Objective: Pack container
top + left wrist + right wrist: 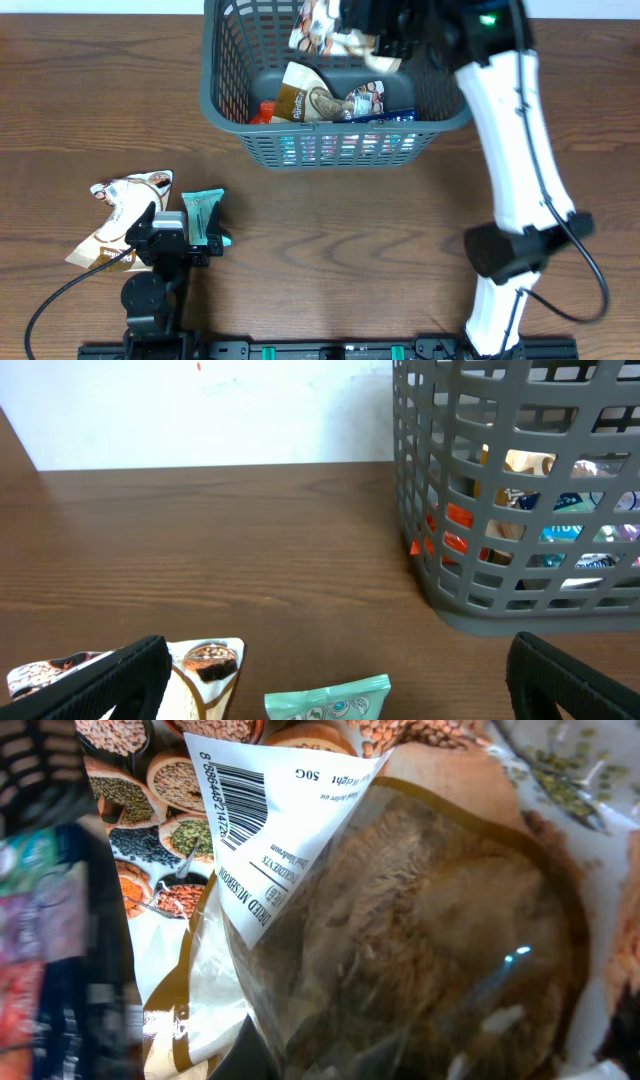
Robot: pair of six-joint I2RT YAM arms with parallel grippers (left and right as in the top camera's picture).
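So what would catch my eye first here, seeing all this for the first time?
Probably the big grey slotted basket at the table's far side, with several snack packets inside, and the right pincer on its white arm holding a dried mushroom packet over it. Then, at the front left, the open left pincer hovers by a teal packet and a white-and-brown packet lying on the wood-grain table.

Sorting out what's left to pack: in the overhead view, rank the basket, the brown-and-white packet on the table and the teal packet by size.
Largest: basket.
Then: brown-and-white packet.
Smallest: teal packet.
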